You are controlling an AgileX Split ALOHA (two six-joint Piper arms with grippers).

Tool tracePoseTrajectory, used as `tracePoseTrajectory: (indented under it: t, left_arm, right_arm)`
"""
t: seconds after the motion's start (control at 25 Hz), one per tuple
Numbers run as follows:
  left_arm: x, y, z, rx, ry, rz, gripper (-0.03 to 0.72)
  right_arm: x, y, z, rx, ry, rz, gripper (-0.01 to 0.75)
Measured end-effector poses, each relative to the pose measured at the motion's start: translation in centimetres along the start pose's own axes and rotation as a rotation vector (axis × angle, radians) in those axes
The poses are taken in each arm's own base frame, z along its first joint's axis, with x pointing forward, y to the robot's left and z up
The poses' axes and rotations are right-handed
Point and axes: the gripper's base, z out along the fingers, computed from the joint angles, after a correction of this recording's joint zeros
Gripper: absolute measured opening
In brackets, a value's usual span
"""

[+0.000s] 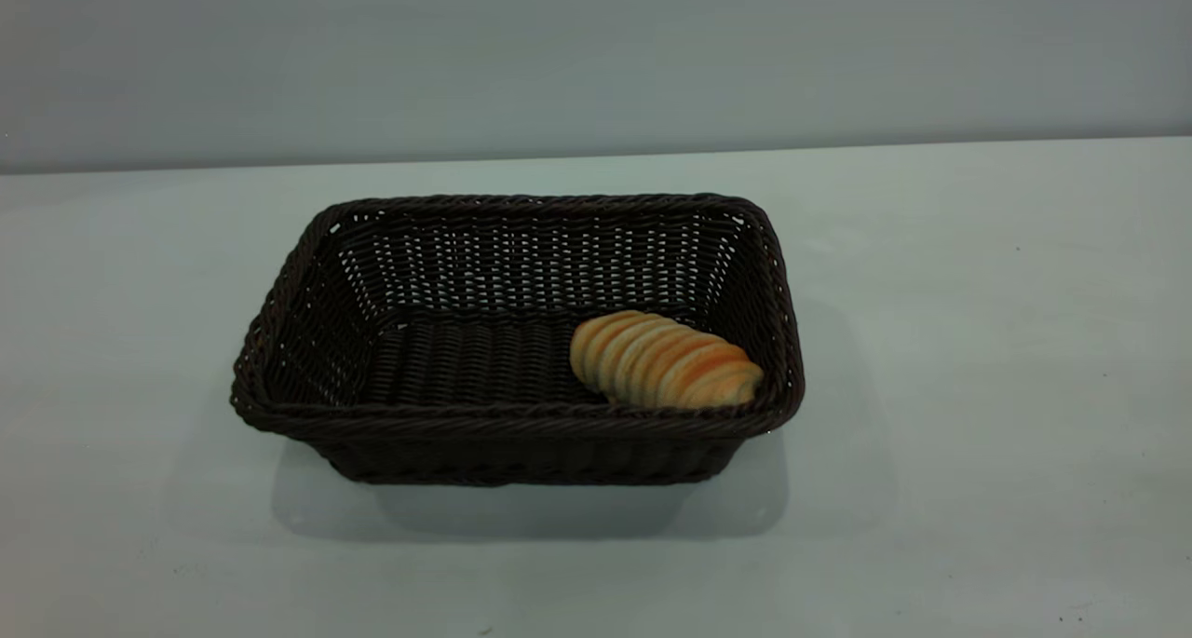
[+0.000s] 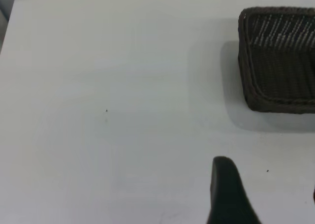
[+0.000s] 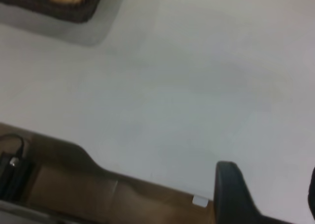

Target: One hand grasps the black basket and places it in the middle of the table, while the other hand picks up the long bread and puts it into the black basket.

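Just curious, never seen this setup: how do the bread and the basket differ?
The basket is dark, woven and rectangular; the bread is golden-orange, ridged and rounded. The basket is far bigger and holds the bread, which lies at its right end. The basket stands on the table; the bread rests on the basket's floor. Neither is held.

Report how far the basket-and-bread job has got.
Done, by the look of it: the black basket sits mid-table with the long bread lying inside at its right end. Nothing is in hand: neither gripper holds anything, and both wrist views show mostly bare table with part of the basket at the edge. Nothing visible remains.
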Motion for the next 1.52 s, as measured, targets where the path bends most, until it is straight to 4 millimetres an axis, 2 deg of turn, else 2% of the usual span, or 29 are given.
tracePoseTrajectory:
  t: [0.24, 0.4, 0.56, 0.72, 1.0, 1.52]
  left_arm:
    - [2.6, 0.4, -0.6, 0.009, -0.070, -0.004, 0.476]
    - [3.6, 0.6, -0.2, -0.001, -0.025, -0.002, 0.476]
    - [3.8, 0.7, 0.2, -0.017, -0.009, 0.004, 0.476]
    - [4.2, 0.8, 0.9, -0.035, 0.014, 0.020, 0.476]
    - [5.7, 0.5, 3.2, -0.022, 0.108, 0.040, 0.476]
    - [5.8, 0.3, 3.3, 0.002, 0.108, 0.037, 0.476]
  right_arm:
    - [2.0, 0.1, 0.6, -0.005, -0.051, -0.033, 0.354]
    - [3.2, 0.2, 0.4, -0.002, -0.106, -0.035, 0.353]
    - [3.8, 0.2, 0.4, 0.001, -0.152, -0.036, 0.353]
    - [3.9, 0.2, 0.6, 0.001, -0.164, -0.025, 0.353]
    - [3.8, 0.1, 0.6, 0.014, -0.167, -0.009, 0.353]
    - [3.9, 0.0, 0.6, 0.016, -0.166, 0.001, 0.353]
